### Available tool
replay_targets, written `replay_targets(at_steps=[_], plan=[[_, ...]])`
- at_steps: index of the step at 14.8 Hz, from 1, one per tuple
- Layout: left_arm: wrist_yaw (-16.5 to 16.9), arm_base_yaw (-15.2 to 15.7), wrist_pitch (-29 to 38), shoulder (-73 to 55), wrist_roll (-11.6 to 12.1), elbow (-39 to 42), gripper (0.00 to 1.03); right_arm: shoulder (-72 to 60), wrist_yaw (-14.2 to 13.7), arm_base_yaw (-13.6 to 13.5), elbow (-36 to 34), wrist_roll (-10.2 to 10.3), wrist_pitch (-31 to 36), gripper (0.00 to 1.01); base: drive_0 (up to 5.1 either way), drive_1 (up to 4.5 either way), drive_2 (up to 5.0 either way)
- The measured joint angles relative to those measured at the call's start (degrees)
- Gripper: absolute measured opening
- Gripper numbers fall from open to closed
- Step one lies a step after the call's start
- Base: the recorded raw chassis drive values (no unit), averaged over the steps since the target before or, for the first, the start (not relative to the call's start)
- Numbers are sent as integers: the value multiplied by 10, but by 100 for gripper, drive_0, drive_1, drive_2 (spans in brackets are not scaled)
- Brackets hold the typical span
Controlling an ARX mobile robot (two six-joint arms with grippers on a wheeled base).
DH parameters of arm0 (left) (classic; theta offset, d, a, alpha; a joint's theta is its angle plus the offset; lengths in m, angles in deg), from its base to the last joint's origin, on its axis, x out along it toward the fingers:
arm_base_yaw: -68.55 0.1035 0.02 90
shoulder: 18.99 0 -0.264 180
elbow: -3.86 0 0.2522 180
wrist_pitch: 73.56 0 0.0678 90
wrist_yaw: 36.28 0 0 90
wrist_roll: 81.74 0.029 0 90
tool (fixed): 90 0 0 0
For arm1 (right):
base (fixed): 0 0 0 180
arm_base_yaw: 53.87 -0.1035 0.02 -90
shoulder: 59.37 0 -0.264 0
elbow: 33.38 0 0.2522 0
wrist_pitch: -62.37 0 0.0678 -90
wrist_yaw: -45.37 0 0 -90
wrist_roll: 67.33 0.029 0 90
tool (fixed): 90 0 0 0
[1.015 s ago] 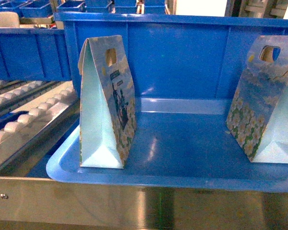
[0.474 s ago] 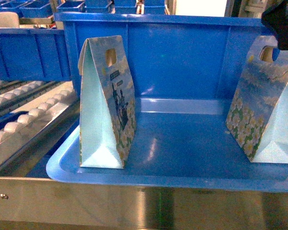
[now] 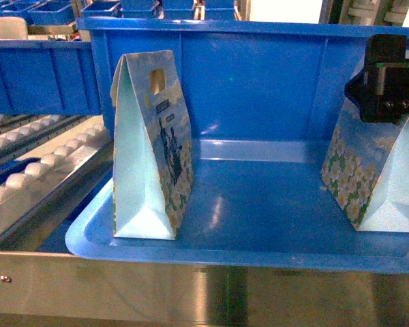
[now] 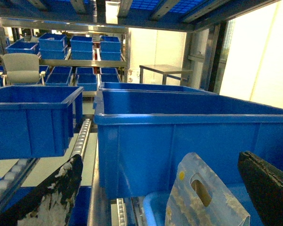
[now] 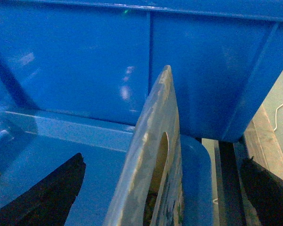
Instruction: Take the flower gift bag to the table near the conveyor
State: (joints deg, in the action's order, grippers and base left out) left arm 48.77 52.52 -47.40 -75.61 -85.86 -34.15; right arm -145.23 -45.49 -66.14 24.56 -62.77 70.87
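Observation:
The flower gift bag [image 3: 368,170], printed with white daisies, stands upright at the right end of the blue tray [image 3: 259,225]. My right gripper [image 3: 385,82] hangs at its top. In the right wrist view the bag's handle edge [image 5: 155,155] stands between the spread fingers [image 5: 52,197] of that gripper [image 5: 163,160], which is open. A second gift bag [image 3: 150,143] stands at the tray's left end. My left gripper [image 4: 160,157] is open just short of that bag [image 4: 203,200] and does not show in the head view. The conveyor's rollers [image 3: 34,170] run on the left. The table is in the background of the left wrist view.
A tall blue bin [image 3: 259,82] stands directly behind the tray. Another blue bin [image 3: 41,75] sits on the roller tracks at the left. More blue bins [image 4: 75,47] fill shelves farther back. A steel frame rail [image 3: 204,293] runs across the front.
My right gripper has come down from the upper right corner of the head view onto the top of the flower gift bag. Both bags have stayed in place.

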Motion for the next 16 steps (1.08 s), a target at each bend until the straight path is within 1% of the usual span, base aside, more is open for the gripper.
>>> replay_targets(at_steps=[2,3,5,6,8,10,11,13,16], plan=[[0,0,0,0,0,0,98,-9,-5,0,-4,0,5,98,0,0,0],[0,0,0,0,0,0,98,-11,-6,0,-6,0,10,96,0,0,0],[0,0,0,0,0,0,98,-12,-12,1,-13,-3,28,76,0,0,0],[0,0,0,0,0,0,98,-11,-13,6,-16,-5,34,63,0,0,0],[0,0,0,0,0,0,98,-11,-13,7,-25,-4,52,34,0,0,0],[0,0,0,0,0,0,98,-4,-13,6,-37,-3,66,9,0,0,0],[0,0,0,0,0,0,98,3,-13,4,-44,-6,70,2,0,0,0],[0,0,0,0,0,0,98,20,-17,-3,-57,-8,76,3,0,0,0],[0,0,0,0,0,0,98,82,-26,-23,-67,-33,88,3,0,0,0]])
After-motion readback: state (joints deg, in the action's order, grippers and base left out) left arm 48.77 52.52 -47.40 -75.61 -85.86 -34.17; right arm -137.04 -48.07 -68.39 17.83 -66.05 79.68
